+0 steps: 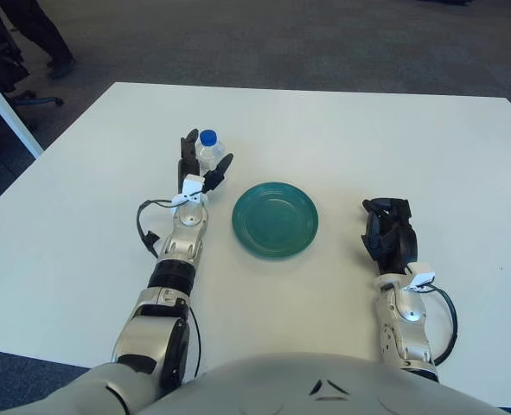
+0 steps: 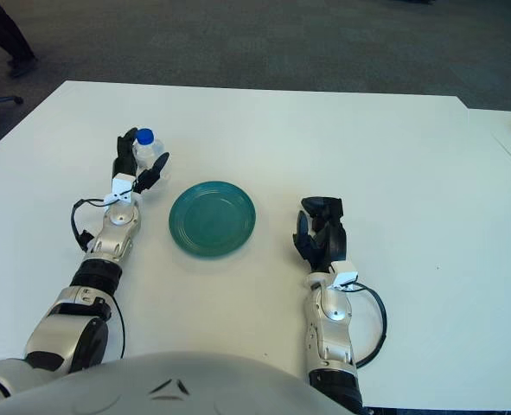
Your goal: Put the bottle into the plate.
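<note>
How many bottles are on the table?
1. The bottle stands upright left of the green plate, between the open fingers of the left hand. None seems hidden.

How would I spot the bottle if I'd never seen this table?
Find the green plate on the white table. To its left, the robot's left hand reaches forward with fingers spread; the small clear bottle stands upright between them. Its blue cap sets it apart.

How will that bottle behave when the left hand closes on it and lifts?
The bottle is small, clear plastic with a blue cap, so probably light and a bit slick. It stands upright and narrow, so a nudge from the left hand, whose open fingers bracket it, could tip it. On its side it would likely roll toward the plate.
</note>
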